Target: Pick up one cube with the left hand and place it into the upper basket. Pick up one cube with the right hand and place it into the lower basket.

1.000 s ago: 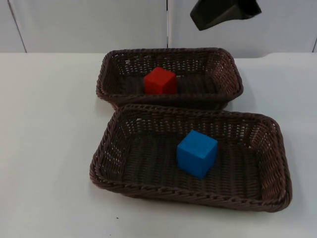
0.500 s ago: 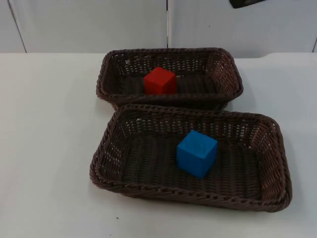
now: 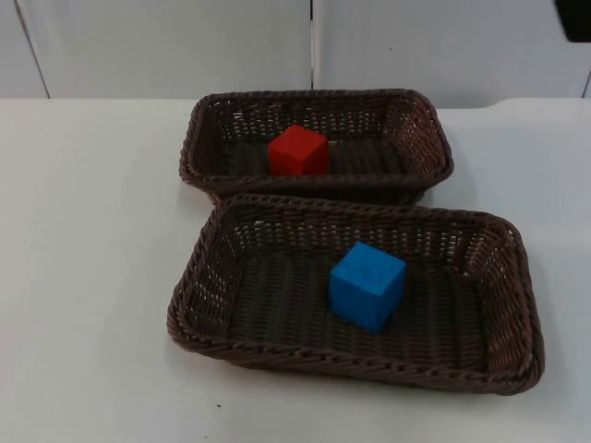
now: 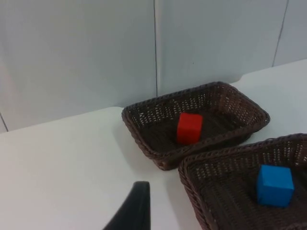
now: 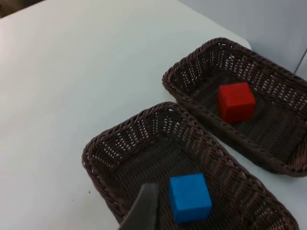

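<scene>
top: red cube (image 3: 299, 150) in upper basket (image 3: 199, 138), blue cube (image 3: 367, 285) in lower basket (image 3: 189, 295) just in front, both placements look done | left wrist: left gripper (image 4: 132, 211) high up in front of the baskets, off to the left, fingers' state cannot tell | right wrist: right gripper (image 5: 143, 211) high up, away from lower basket, fingers' state cannot tell

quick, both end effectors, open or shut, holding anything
Left end effector: cannot be told, holds no cube.
Right end effector: cannot be told, holds no cube.
Red cube and blue cube lie in the baskets.

A white table top (image 3: 83, 277) ends at a grey partition wall (image 3: 166, 46)
</scene>
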### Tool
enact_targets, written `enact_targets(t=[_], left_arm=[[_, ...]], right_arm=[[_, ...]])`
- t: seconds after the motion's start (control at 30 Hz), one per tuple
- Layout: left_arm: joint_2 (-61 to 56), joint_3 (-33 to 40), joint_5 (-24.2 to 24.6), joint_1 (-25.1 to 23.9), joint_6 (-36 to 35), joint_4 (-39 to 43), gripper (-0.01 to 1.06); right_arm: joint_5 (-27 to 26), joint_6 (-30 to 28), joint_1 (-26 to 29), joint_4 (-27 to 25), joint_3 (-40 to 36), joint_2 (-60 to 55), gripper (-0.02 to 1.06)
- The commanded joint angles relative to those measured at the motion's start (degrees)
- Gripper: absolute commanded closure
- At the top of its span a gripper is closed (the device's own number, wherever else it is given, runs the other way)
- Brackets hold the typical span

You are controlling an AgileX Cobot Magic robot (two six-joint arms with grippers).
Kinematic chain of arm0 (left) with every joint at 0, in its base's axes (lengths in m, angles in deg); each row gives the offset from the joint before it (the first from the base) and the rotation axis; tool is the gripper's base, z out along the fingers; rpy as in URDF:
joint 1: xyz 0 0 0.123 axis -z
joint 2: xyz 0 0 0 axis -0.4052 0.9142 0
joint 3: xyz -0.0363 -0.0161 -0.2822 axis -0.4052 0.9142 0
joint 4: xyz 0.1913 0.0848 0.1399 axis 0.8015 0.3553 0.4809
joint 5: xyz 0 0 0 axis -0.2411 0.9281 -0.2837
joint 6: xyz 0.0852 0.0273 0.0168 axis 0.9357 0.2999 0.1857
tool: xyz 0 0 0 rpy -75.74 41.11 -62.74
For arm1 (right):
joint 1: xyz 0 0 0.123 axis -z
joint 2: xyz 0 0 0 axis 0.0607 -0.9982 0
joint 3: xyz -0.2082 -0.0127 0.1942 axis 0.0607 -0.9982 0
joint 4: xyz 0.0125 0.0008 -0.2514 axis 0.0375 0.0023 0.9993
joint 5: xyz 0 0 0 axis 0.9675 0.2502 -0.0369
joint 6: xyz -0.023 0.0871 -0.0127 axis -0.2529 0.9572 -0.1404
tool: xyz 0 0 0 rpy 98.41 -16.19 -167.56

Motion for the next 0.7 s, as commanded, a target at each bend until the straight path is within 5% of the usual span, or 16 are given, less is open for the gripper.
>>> enact_targets(t=[0.0,0.33,0.67], left_arm=[[-1.34,0.18,1.7,0.22,-0.28,0.2,0.08],[-5.53,0.18,10.8,0.22,-0.28,0.2,0.08],[-9.28,0.79,14.67,0.22,-0.39,0.24,0.08]], right_arm=[[-0.28,0.56,-0.36,0.09,-1.42,2.34,0.22],[-0.16,1.65,-0.36,0.21,-8.67,12.55,0.22],[2.52,2.05,-0.36,1.32,-12.9,21.48,0.22]])
